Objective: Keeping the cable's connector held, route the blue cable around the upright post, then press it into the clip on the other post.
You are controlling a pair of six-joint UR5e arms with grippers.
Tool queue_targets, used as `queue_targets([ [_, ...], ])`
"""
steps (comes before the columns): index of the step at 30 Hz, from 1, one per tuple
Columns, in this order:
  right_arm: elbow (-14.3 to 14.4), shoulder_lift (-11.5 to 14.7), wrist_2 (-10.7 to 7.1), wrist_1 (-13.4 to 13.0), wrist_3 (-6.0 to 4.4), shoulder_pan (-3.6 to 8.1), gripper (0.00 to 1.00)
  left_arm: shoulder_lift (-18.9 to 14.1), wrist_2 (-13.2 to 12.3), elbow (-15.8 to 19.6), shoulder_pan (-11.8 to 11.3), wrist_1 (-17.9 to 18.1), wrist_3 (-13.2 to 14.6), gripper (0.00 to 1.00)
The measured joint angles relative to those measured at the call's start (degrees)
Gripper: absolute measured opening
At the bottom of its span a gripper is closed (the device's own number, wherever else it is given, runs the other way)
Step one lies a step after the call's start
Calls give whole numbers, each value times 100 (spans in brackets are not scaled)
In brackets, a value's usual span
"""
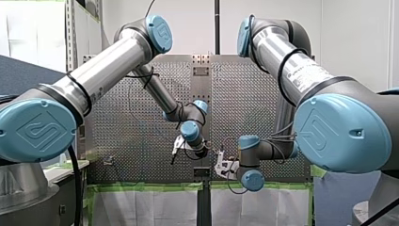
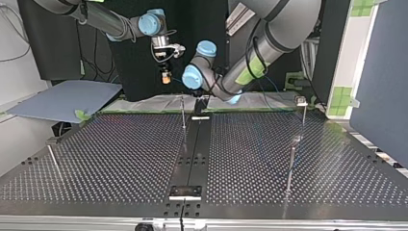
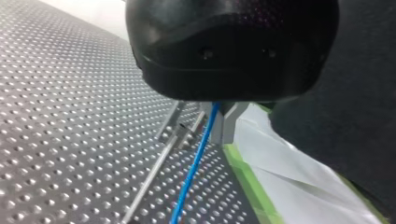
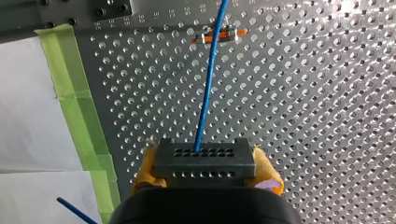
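Note:
In the left wrist view the blue cable point(image 3: 194, 165) runs down between the metal fingers of my left gripper point(image 3: 216, 133), which is shut on it. Close beside those fingers stands a thin upright post point(image 3: 154, 172) with a small clip head point(image 3: 183, 130). In the right wrist view my right gripper point(image 4: 205, 179) is shut, its yellow pads point(image 4: 268, 170) clamping the dark connector block point(image 4: 204, 161). The blue cable point(image 4: 210, 79) leaves the block and runs ahead over the perforated plate. In the top view my left gripper point(image 2: 201, 103) hangs next to the middle post point(image 2: 183, 113), and my right gripper point(image 2: 166, 77) is higher, toward the view's left.
More thin posts stand on the perforated table at the top view's right point(image 2: 304, 113), nearer right point(image 2: 290, 166) and left point(image 2: 54, 161). A small orange-and-metal clip head tops the middle post ahead of my right gripper. Green tape point(image 4: 77, 107) lines the plate's edge.

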State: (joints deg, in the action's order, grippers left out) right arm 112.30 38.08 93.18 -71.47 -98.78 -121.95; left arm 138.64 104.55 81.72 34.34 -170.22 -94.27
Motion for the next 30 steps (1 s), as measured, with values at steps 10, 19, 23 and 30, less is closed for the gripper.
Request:
queue_targets([
  [10,-70,-45,-164,-74,105,93,0,202,47,0,116,567,-341,2],
  [19,-325,-283,-243,2,143,236,0,437,110,0,133,1105,-569,2],
  [23,-432,-293,-261,47,169,322,0,445,118,0,113,1341,-672,2],
  [30,-566,-297,-349,64,216,473,0,460,92,0,82,1666,-864,2],
])
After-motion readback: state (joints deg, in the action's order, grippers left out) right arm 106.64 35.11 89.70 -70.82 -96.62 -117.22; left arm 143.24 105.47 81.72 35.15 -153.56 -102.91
